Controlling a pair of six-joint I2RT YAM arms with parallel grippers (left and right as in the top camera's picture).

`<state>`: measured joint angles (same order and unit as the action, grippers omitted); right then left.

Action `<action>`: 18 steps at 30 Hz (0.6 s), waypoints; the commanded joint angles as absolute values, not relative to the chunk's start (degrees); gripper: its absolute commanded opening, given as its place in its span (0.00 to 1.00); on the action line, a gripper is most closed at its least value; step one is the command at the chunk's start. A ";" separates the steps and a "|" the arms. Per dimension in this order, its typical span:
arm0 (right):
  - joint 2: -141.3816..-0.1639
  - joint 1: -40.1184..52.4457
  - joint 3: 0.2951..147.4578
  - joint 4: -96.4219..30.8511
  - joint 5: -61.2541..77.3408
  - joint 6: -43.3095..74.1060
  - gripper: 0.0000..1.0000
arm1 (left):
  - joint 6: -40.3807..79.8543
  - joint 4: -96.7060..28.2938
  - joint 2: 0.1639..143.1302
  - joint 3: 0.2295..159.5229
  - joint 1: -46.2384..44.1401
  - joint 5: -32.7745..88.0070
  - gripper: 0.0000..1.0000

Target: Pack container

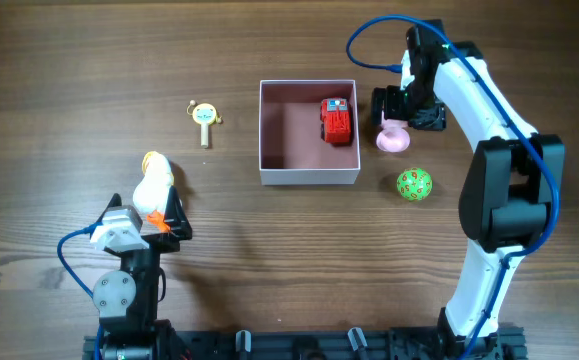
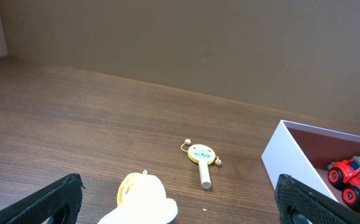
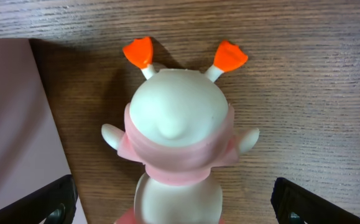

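While the container [image 1: 307, 178] sits open-topped near the middle of the bench [image 1: 59, 90], a red toy truck [image 1: 336, 121] lies inside it, close to the right wall and toward the far corner. The rest of the dusty-pink floor is bare.

Just outside that right wall lies a white figure with a pink band and two orange-tipped stalks [image 3: 176, 118]. The right end effector [image 3: 173, 200] hangs over the figure with its fingers [image 3: 43, 205] spread wide on either side, neither touching it. Only the thin white wall separates the figure from the truck.

Off the container's near right corner, apart from both the wall and the figure, rests a green ball with coloured spots [image 1: 414, 185].

To the left of the container, level with its far edge and well apart from it, lies a small yellow rattle with a pale handle [image 1: 204, 118].

Farther toward the container's near left side, well away from it, a white and yellow duck-like toy [image 1: 153, 185] lies on the bench. The left end effector [image 2: 178, 190] is at the toy, its fingers parted and the toy's pale body between them in the left wrist view. Whether either finger touches it cannot be told.
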<state>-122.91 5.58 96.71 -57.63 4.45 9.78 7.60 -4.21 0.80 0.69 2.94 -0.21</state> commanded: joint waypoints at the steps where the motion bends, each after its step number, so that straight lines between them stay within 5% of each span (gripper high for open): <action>1: -124.97 5.82 95.96 -57.49 3.42 9.82 0.99 | 6.44 -4.05 0.43 0.32 2.50 -0.93 1.00; 18: -125.32 5.82 95.96 -57.45 1.32 9.39 1.00 | 6.44 -4.08 0.43 0.32 2.50 -0.93 1.00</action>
<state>-123.98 5.58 96.71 -57.54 2.50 9.74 7.60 -4.21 0.80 0.69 2.94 -0.21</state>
